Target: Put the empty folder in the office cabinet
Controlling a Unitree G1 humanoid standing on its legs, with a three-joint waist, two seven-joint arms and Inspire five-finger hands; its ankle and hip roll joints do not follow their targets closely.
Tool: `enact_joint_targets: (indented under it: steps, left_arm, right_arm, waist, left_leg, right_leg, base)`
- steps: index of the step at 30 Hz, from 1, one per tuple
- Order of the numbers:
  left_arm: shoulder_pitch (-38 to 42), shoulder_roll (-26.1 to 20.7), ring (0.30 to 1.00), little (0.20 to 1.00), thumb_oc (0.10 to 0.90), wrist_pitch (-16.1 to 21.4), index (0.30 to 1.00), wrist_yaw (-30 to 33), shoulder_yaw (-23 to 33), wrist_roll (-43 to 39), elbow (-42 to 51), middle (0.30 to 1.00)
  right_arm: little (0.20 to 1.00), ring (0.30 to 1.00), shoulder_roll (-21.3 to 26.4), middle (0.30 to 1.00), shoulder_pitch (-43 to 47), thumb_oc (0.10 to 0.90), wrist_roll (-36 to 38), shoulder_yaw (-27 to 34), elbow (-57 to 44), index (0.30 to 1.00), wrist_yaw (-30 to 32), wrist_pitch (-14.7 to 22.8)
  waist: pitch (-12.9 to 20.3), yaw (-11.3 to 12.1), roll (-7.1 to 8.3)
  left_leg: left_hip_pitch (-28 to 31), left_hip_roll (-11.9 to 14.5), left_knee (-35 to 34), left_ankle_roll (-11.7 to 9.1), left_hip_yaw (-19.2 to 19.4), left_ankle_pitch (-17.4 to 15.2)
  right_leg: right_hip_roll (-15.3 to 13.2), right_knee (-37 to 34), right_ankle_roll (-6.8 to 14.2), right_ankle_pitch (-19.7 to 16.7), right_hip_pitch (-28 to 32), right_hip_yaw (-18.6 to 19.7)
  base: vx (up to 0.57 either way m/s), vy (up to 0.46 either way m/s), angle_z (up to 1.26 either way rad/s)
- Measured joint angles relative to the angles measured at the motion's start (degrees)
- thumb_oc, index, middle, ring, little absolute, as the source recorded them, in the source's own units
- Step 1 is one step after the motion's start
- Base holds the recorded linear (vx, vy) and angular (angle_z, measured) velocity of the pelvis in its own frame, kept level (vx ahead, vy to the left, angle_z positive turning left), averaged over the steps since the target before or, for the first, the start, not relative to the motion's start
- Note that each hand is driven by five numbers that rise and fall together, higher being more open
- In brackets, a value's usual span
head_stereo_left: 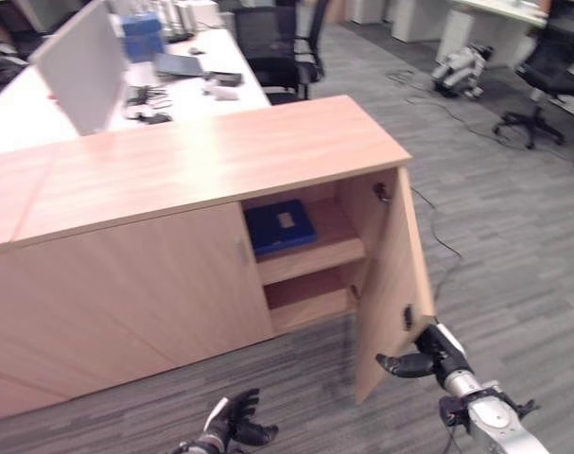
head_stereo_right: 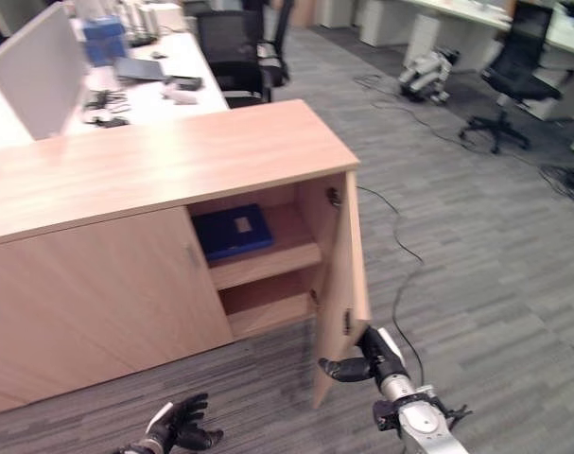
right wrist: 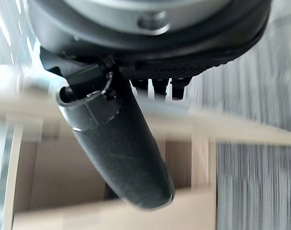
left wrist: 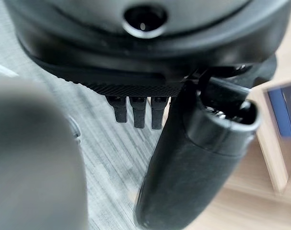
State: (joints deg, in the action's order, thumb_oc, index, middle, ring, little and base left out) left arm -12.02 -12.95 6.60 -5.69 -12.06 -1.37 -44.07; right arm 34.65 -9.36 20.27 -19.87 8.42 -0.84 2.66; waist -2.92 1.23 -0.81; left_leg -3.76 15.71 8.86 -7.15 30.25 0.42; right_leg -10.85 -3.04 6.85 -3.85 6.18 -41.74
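The office cabinet [head_stereo_left: 173, 236] is a long, low wooden unit, and its rightmost door [head_stereo_left: 392, 284] stands swung wide open. Inside that open compartment are 2 shelves. The blue folder [head_stereo_left: 280, 225] lies flat on the upper shelf [head_stereo_left: 315, 255], towards the left side of the compartment; the lower shelf [head_stereo_left: 310, 301] sits beneath it.

The right robot hand [head_stereo_left: 428, 357] is at the outer edge of the open door, high up by its top corner, with the thumb pointing back towards the cabinet. In its wrist view the fingertips show only as short stubs past the palm, and I cannot tell whether they are curled on the door edge.

The left robot hand [head_stereo_left: 234, 424] hangs above the grey carpet floor [head_stereo_left: 513, 236] in front of the cabinet, left of the open door. Its fingers are loosely spread and it has hold of nothing.

Behind the cabinet stands a white counter [head_stereo_left: 41, 104] carrying a divider panel [head_stereo_left: 83, 66], with a black office chair [head_stereo_left: 272, 47] next to it.
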Motion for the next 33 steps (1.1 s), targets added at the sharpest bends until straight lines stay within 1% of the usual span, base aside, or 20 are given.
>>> enact_joint_targets:
  steps: [1,2,3,4,5,7,10,11,12,13,14,16,17,18,19,22,25,29,31,33]
  left_arm:
    - [0.6,0.0,0.900,0.900,0.800,0.5,0.900,-0.2,0.6,-0.2,-1.1,0.900]
    - [1.5,-0.1,0.900,0.900,0.800,0.9,0.900,0.3,1.1,0.1,-2.4,0.900]
    - [2.2,-2.2,0.900,0.900,0.800,1.0,0.900,1.6,1.3,0.3,-2.9,0.900]
    - [2.6,-3.4,0.900,0.900,0.800,0.9,0.900,2.1,1.6,0.4,-3.4,0.900]
    - [3.8,-4.7,0.900,0.900,0.800,0.5,0.900,3.1,1.9,0.3,-6.4,0.900]
    - [3.4,-4.9,0.900,0.900,0.800,-0.2,0.900,4.3,3.8,-0.6,-7.3,0.900]
    - [3.0,-5.6,0.900,0.900,0.800,-0.3,0.900,5.5,4.6,-0.5,-8.6,0.900]
    - [4.1,-5.9,0.900,0.900,0.800,-0.3,0.900,5.7,3.3,-0.5,-9.4,0.900]
    - [5.8,-7.6,0.900,0.900,0.800,-0.3,0.900,7.2,1.1,-0.4,-10.1,0.900]
    - [7.8,-8.7,0.900,0.900,0.800,0.9,0.900,5.8,0.8,-0.5,-12.9,0.900]
    - [11.6,-9.6,0.900,0.900,0.800,0.7,0.900,5.0,0.5,-0.5,-18.4,0.900]
    - [19.4,-8.9,0.900,0.900,0.800,1.1,0.900,7.5,0.7,-0.3,-29.3,0.900]
    - [19.4,-8.9,0.900,0.900,0.800,1.1,0.900,7.5,0.7,-0.3,-29.3,0.900]
    - [26.8,-8.0,0.900,0.900,0.800,-2.4,0.900,8.3,1.0,-0.2,-34.8,0.900]
    - [25.7,-5.6,0.900,0.900,0.800,-2.1,0.900,8.8,1.4,-0.2,-30.3,0.900]
    - [23.8,-1.3,0.900,0.900,0.800,-1.2,0.900,8.7,1.4,-0.2,-25.0,0.900]
    - [21.6,1.3,0.900,0.900,0.800,0.1,0.900,7.7,0.5,0.0,-20.3,0.900]
    - [18.9,1.9,0.900,0.900,0.800,-0.1,0.900,7.6,0.1,0.6,-19.7,0.900]
    - [15.5,1.1,0.900,0.900,0.800,-0.4,0.900,7.5,0.0,0.9,-19.5,0.900]
    - [12.0,0.4,0.900,0.900,0.800,-1.0,0.900,7.5,-0.2,1.9,-19.8,0.900]
  right_arm:
    - [0.900,0.900,-0.7,0.900,1.6,0.800,-1.5,-1.4,0.2,0.900,-0.4,-0.8]
    - [0.900,0.900,-0.9,0.900,3.9,0.800,-3.2,-4.5,0.5,0.900,-0.6,-1.4]
    - [0.900,0.900,-6.8,0.900,13.0,0.800,-4.5,-5.8,6.5,0.900,2.4,-3.2]
    - [0.900,0.900,-9.2,0.900,18.2,0.800,-4.5,-5.7,10.1,0.900,4.8,-4.6]
    - [0.900,0.900,-10.4,0.900,26.2,0.800,-4.4,-5.1,15.1,0.900,9.9,-7.5]
    - [0.900,0.900,-6.9,0.900,29.3,0.800,-4.6,-3.6,17.2,0.900,10.9,-8.1]
    - [0.900,0.900,-6.9,0.900,30.5,0.800,-4.5,-3.5,18.5,0.900,13.3,-10.0]
    - [0.900,0.900,-6.8,0.900,30.0,0.800,-4.5,-3.5,18.5,0.900,14.2,-10.2]
    - [0.900,0.900,-6.0,0.900,28.1,0.800,-4.4,-3.5,17.5,0.900,15.3,-10.1]
    - [0.900,0.900,-4.9,0.900,27.6,0.800,-4.3,-4.3,16.3,0.900,14.9,-10.0]
    - [0.900,0.900,-4.8,0.900,27.2,0.800,-4.3,-4.4,15.0,0.900,14.1,-9.4]
    - [0.900,0.900,-4.9,0.900,26.4,0.800,-2.9,-4.5,12.8,0.900,13.6,-7.1]
    - [0.900,0.900,-4.9,0.900,26.4,0.800,-2.9,-4.5,12.8,0.900,13.6,-7.1]
    - [0.900,0.900,-5.4,0.900,26.1,0.800,-2.1,-4.3,12.0,0.900,13.2,-2.7]
    - [0.900,0.900,-7.2,0.900,26.3,0.800,-2.1,-4.3,13.2,0.900,11.7,0.5]
    - [0.900,0.900,-6.9,0.900,22.7,0.800,-2.8,-4.1,13.8,0.900,8.1,3.7]
    - [0.900,0.900,-8.0,0.900,18.1,0.800,-8.9,-2.8,21.3,0.900,6.0,5.4]
    - [0.900,0.900,-13.3,0.900,12.5,0.800,-13.6,-1.9,37.8,0.900,2.9,2.6]
    - [0.900,0.900,-19.2,0.900,9.9,0.800,-13.5,0.4,50.6,0.900,2.7,1.0]
    - [0.900,0.900,-19.4,0.900,6.9,0.800,-12.4,5.5,55.5,0.900,2.5,0.8]
  waist:
    - [0.4,1.2,-0.05]
    - [0.6,2.1,0.97]
    - [0.5,4.9,3.07]
    - [0.5,5.5,3.85]
    - [0.5,5.7,4.26]
    - [-0.3,6.1,3.82]
    - [-1.2,6.7,3.28]
    - [-1.8,6.1,2.34]
    - [-2.7,3.0,0.04]
    - [-2.8,2.8,-0.11]
    - [-3.1,2.1,-0.28]
    - [-3.8,-0.1,0.25]
    - [-3.8,-0.1,0.25]
    - [-6.3,-3.5,1.38]
    - [-7.2,-4.0,0.44]
    - [-6.8,-4.5,-1.09]
    - [-6.5,-4.2,0.16]
    - [-5.7,-2.5,0.19]
    - [-5.0,-2.3,-0.91]
    - [-4.2,-2.8,-1.90]
  left_leg:
    - [-0.2,-1.9,-2.1,2.8,-1.0,0.0]
    - [-1.1,-3.6,-3.5,3.2,-2.8,-0.5]
    - [-2.8,-6.0,-5.5,3.5,-4.5,-0.3]
    - [-3.9,-6.5,-5.9,4.0,-5.1,0.0]
    - [-5.1,-7.4,-7.7,5.3,-6.3,1.1]
    - [-4.8,-8.6,-9.6,8.1,-7.2,6.1]
    - [-2.7,-10.1,-9.9,8.6,-7.9,5.3]
    - [-1.5,-10.0,-10.5,8.4,-10.8,5.0]
    - [-0.3,-8.1,-11.8,7.8,-15.6,5.9]
    - [-0.3,-7.4,-12.2,7.5,-16.4,6.1]
    - [-1.0,-6.3,-12.5,7.2,-17.4,6.3]
    - [-1.7,-6.7,-13.4,5.8,-19.3,7.2]
    - [-1.7,-6.7,-13.4,5.8,-19.3,7.2]
    - [-2.0,-8.6,-13.8,4.2,-21.7,8.1]
    - [-1.4,-8.0,-13.8,3.3,-20.9,8.2]
    - [2.0,-8.0,-13.8,2.4,-19.1,6.4]
    - [3.4,-7.7,-13.7,2.3,-19.6,6.3]
    - [4.3,-8.7,-13.8,2.8,-20.8,5.7]
    - [4.6,-9.3,-13.8,3.2,-21.0,5.4]
    - [5.2,-9.9,-13.8,3.7,-20.6,5.1]
  right_leg:
    - [-1.4,1.4,0.4,0.1,-0.2,-1.2]
    - [-2.9,3.2,2.3,0.9,-0.9,-1.3]
    - [-5.3,6.6,2.9,1.6,-3.3,-0.9]
    - [-5.9,8.4,2.3,1.0,-4.4,0.5]
    - [-7.6,13.3,2.2,0.8,-6.9,4.5]
    - [-9.6,19.0,2.6,1.2,-7.6,6.3]
    - [-12.3,26.1,1.5,0.0,-7.6,7.1]
    - [-11.9,28.4,0.8,-0.4,-7.8,9.9]
    - [-4.9,25.4,2.6,5.2,-7.8,22.9]
    - [-1.6,19.7,3.0,7.4,-7.9,26.8]
    - [2.4,11.7,2.7,8.1,-7.4,33.4]
    - [5.5,-2.9,1.3,5.8,-6.0,37.4]
    - [5.5,-2.9,1.3,5.8,-6.0,37.4]
    - [5.2,-2.4,-1.1,0.5,-5.6,38.0]
    - [5.6,-2.6,-1.8,0.4,-6.0,36.8]
    - [6.3,-2.3,-2.2,0.3,-4.2,36.0]
    - [6.9,-2.3,-2.5,0.9,-2.2,35.0]
    - [5.9,-2.4,-2.6,2.4,-0.4,34.0]
    - [5.2,-2.4,-2.3,2.7,0.2,33.5]
    - [4.7,-2.4,-2.0,2.7,0.3,34.2]
  base:
    - [-0.01,0.170,0.92]
    - [0.03,0.193,1.06]
    - [0.05,0.214,1.00]
    - [0.06,0.159,1.22]
    - [-0.02,0.121,1.07]
    - [-0.01,0.104,1.04]
    - [0.11,0.043,0.32]
    - [0.20,0.075,1.05]
    - [0.13,0.070,0.98]
    - [0.24,0.019,0.94]
    - [0.16,-0.081,0.24]
    - [0.15,-0.079,0.35]
    - [0.06,-0.034,0.96]
    - [0.08,-0.065,0.68]
    - [0.08,-0.070,0.55]
    - [0.06,-0.051,-0.04]
    - [0.06,-0.052,0.26]
    - [0.05,-0.063,0.28]
    - [0.04,-0.080,0.10]
    - [0.03,-0.080,-0.15]
